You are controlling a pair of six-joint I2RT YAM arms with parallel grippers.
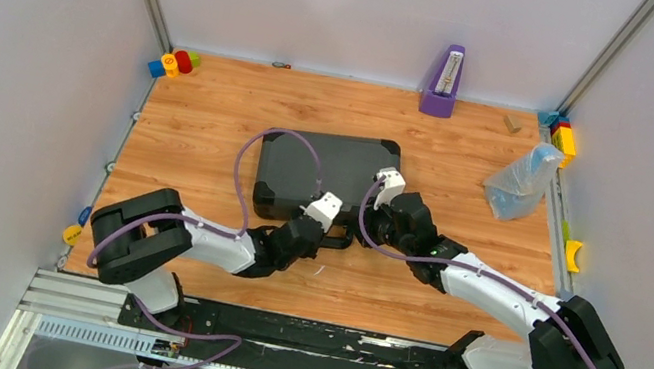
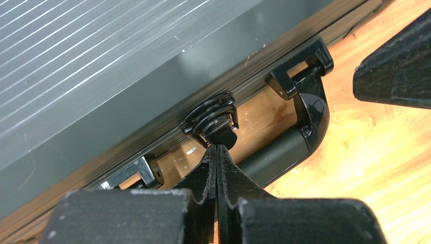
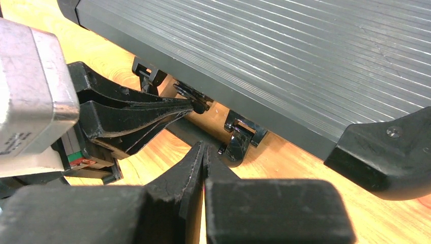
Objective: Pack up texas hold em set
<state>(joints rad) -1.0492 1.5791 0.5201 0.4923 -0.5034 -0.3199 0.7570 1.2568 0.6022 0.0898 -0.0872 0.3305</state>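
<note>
1. The left claw (image 2: 217, 150) is closed tight with nothing in it. Its tips touch the little latch (image 2: 211, 116) on the near side of the briefcase (image 1: 326, 169).
2. The right claw (image 3: 203, 147) is closed too and holds nothing. Its tips point at the right end of the handle (image 2: 284, 147), just beside the left claw.
3. The black briefcase lies flat in the middle of the worktop (image 1: 213, 114) with its lid down. No chips or cards can be seen, so I think they are inside.
4. I think the job is nearly done and the step now is locking the lid.
5. Next, the left claw needs a small, careful push to snap the latch shut. The case may slide away, so the right claw could help hold it.
6. The two claws are very close and could bump.
7. The purple metronome (image 1: 443, 81) stands far back. The clear plastic bag (image 1: 521, 181) sits to the right. Toy blocks (image 1: 174, 63) lie in the far left corner. None are in the way.
</note>
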